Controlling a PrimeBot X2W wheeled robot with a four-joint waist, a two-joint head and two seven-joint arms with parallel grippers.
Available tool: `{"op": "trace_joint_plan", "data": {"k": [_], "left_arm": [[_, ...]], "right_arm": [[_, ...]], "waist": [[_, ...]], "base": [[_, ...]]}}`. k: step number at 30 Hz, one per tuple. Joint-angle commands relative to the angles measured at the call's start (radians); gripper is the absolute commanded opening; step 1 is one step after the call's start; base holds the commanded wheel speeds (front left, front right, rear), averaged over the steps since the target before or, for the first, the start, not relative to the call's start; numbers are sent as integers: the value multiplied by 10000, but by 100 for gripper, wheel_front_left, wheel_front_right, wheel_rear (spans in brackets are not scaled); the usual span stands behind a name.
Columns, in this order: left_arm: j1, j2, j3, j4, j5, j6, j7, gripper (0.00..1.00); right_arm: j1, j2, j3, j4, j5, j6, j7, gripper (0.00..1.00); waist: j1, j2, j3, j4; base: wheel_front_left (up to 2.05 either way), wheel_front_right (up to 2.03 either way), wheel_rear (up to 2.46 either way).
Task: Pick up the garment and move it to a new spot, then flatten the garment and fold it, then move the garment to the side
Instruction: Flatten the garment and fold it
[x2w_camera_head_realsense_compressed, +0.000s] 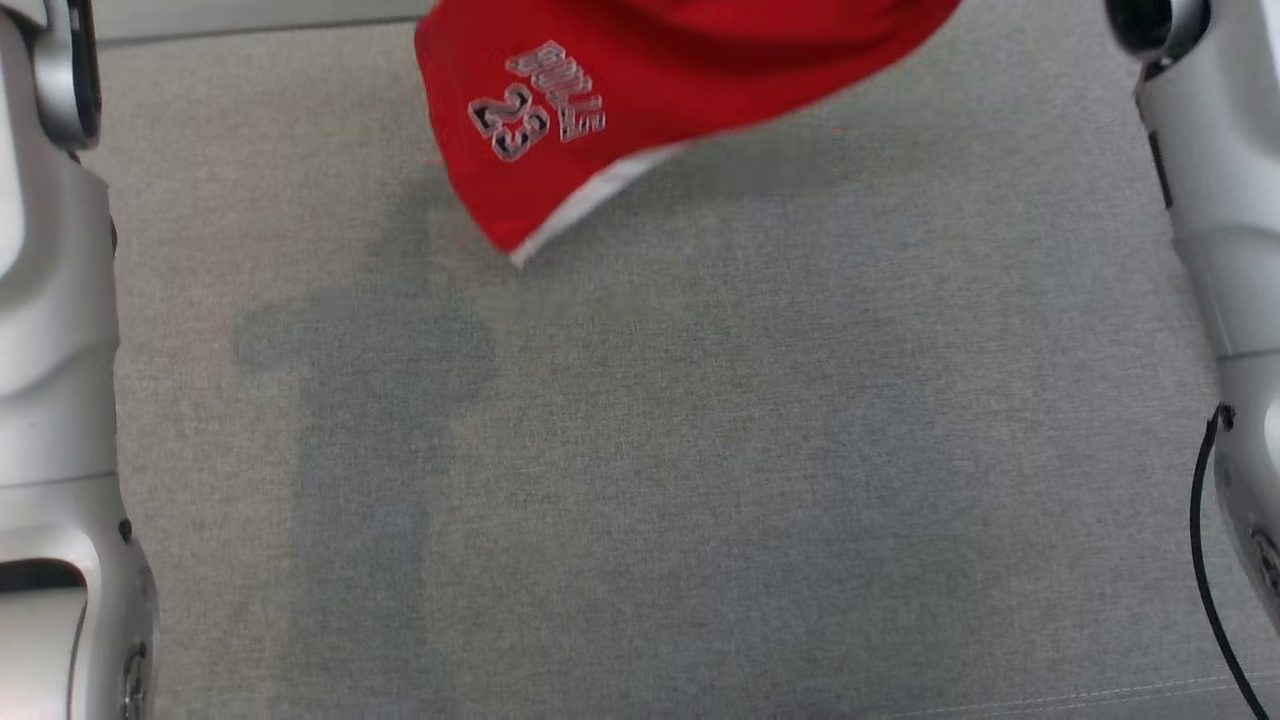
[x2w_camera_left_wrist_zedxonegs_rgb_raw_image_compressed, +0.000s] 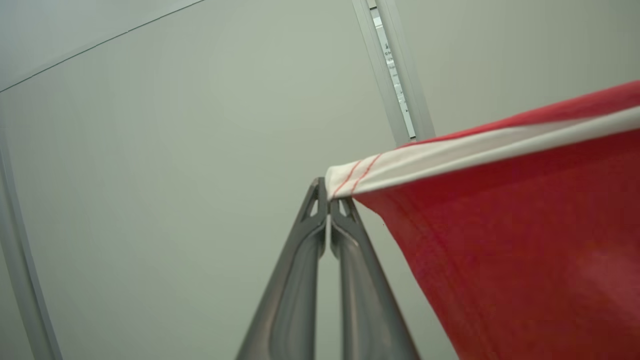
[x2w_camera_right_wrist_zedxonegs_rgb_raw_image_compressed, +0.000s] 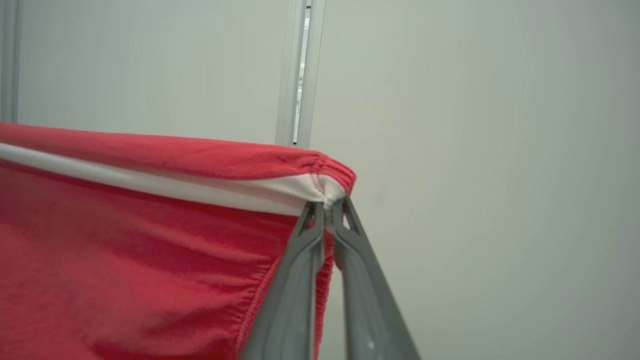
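- Head view: a red garment (x2w_camera_head_realsense_compressed: 640, 90) with pale lettering and the number 23 hangs at the far middle of the scene, above a grey fabric surface (x2w_camera_head_realsense_compressed: 700, 480). Its top runs out of the picture. One white-edged corner dangles lowest, left of centre and nearest the surface; whether it touches cannot be told. The pale left forearm (x2w_camera_head_realsense_compressed: 50, 350) and right forearm (x2w_camera_head_realsense_compressed: 1220, 200) frame the scene at either side, both reaching far.
- Left wrist view: the left gripper (x2w_camera_left_wrist_zedxonegs_rgb_raw_image_compressed: 328, 200) has its two dark fingers pressed together, pinching a corner of the garment's white band (x2w_camera_left_wrist_zedxonegs_rgb_raw_image_compressed: 475, 150). From that pinch the cloth stretches away to the right of this view and sags below the band.
- Right wrist view: the right gripper (x2w_camera_right_wrist_zedxonegs_rgb_raw_image_compressed: 327, 212) is likewise pinched tight on a gathered corner where the white band meets the red hem. Here the cloth runs off to the left of this view.
- Judgement: the garment hangs between the two grippers with its long axis running left to right, each arm holding one end. Laying it down would call for both arms lowering together, drawing it toward the near side.
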Motion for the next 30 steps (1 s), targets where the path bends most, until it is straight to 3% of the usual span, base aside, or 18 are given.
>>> {"op": "trace_joint_plan", "data": {"k": [1, 5, 11, 16, 23, 30], "left_arm": [[-369, 165, 180, 136, 10, 288, 22, 0], [-1031, 116, 259, -206, -18, 581, 20, 0], [67, -159, 313, -962, -301, 691, 19, 0], [2664, -685, 556, -1526, -652, 778, 13, 0], [6515, -1262, 632, -1172, -887, 520, 11, 0], [9120, -1611, 601, -717, -1074, 382, 10, 0]], "right_arm": [[-398, -201, -402, 456, -261, -119, -85, 0], [-1309, -110, -1137, 695, -924, -136, -147, 0], [-83, 102, -1396, 123, -1053, -134, -149, 0], [2655, -21, -943, -137, -100, -136, -151, 0], [6534, -277, 248, -633, 1644, -136, -155, 0], [9205, -39, 1076, -1333, 2891, -104, -157, 0]], "waist": [[-1, 0, 1504, 568], [-1, 0, 1888, 774], [-1, 0, 1916, 940], [-1, 0, 1136, 1147], [-1, 0, -176, 1277], [-1, 0, -1363, 1181]], "base": [[0, 0, 0], [0, 0, 0], [0, 0, 0], [0, 0, 0], [0, 0, 0], [0, 0, 0]]}}
